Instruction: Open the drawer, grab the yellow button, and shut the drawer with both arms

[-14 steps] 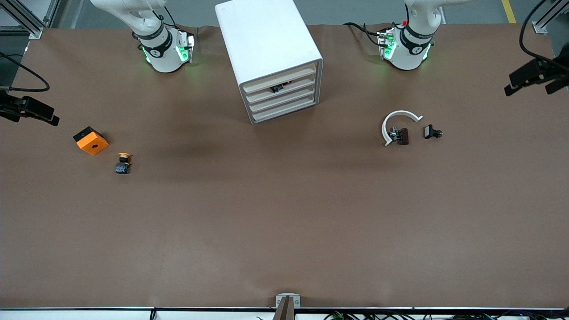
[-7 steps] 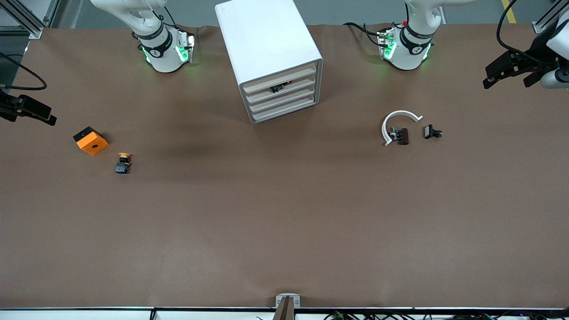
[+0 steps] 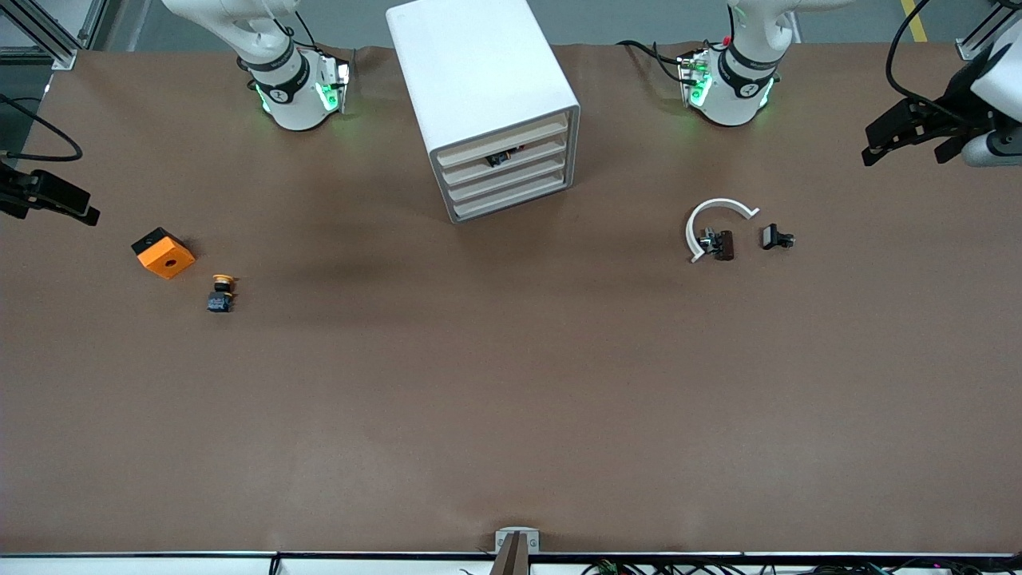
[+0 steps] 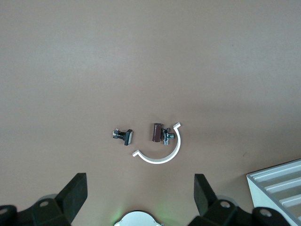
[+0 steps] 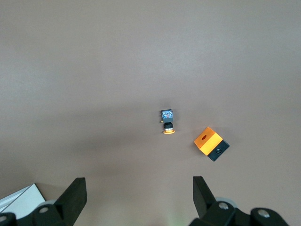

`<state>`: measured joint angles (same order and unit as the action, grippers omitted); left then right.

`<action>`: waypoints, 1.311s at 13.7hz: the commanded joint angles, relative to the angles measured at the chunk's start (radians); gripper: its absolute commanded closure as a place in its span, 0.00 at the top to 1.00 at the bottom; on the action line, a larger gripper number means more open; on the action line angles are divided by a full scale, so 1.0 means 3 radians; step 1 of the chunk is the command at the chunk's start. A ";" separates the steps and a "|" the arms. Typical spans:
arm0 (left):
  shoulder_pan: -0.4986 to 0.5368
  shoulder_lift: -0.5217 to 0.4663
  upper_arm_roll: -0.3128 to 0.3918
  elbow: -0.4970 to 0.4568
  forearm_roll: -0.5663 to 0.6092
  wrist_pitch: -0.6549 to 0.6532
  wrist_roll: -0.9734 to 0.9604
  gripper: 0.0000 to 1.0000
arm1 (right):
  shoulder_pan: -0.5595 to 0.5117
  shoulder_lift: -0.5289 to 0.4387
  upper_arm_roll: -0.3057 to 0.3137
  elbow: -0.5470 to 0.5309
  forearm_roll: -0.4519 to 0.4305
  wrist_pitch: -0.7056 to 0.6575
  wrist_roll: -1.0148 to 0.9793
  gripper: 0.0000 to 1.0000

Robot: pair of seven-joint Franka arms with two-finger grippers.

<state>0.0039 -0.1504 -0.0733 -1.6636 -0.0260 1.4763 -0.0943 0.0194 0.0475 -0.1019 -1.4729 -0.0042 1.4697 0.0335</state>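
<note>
- I counted one white cabinet [image 3: 487,104] on the brown bench [image 3: 511,399], standing between my two arm bases, with four cream slat-fronted drawers stacked in its face.
- The drawer [image 3: 505,154] second from the top showed a small dark part in the gap above its front; all four fronts sat about flush, none pulled out.
- I counted one button [image 3: 221,294] on the bench: a tiny thing with a round orange-yellow cap and a black body, lying on its side, cap end pointing away from the front camera.
- The button lay toward my right arm's end of the bench, just beside and nearer to the front camera than one orange block [image 3: 164,253], the two apart and not touching.
- That block was square, orange with a small hole and black on the side away from the front camera, much bigger than the button.
- Toward my left arm's end lay one white arc [image 3: 713,221] with two small black parts: one [image 3: 722,244] inside the curve, one [image 3: 774,237] just beside it.
- My left pincer [image 3: 910,137] hung over the bench edge at that end, fingers spread wide, holding nothing.
- My right pincer [image 3: 48,200] hung over the edge at its own end, also spread wide and empty.
</note>
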 commanded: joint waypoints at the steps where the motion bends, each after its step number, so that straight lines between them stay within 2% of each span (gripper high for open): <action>1: 0.0033 -0.0005 -0.0052 0.0023 0.0046 0.0018 -0.0028 1.00 | -0.0034 0.0031 0.0012 0.0088 -0.0001 -0.0031 -0.0020 1.00; 14: 0.0125 0.0000 -0.0022 0.0023 0.0046 -0.0017 0.0043 1.00 | -0.0024 0.0036 0.0012 0.0083 0.0004 -0.0036 -0.0025 1.00; 18: 0.0130 0.0189 -0.0022 0.0232 0.0061 -0.0058 -0.0008 1.00 | -0.0019 0.0036 0.0012 0.0083 0.0009 -0.0031 -0.0025 1.00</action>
<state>0.0366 -0.1330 -0.0771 -1.6467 -0.0258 1.4759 -0.0976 0.0193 0.0476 -0.1019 -1.4717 -0.0042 1.4701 0.0335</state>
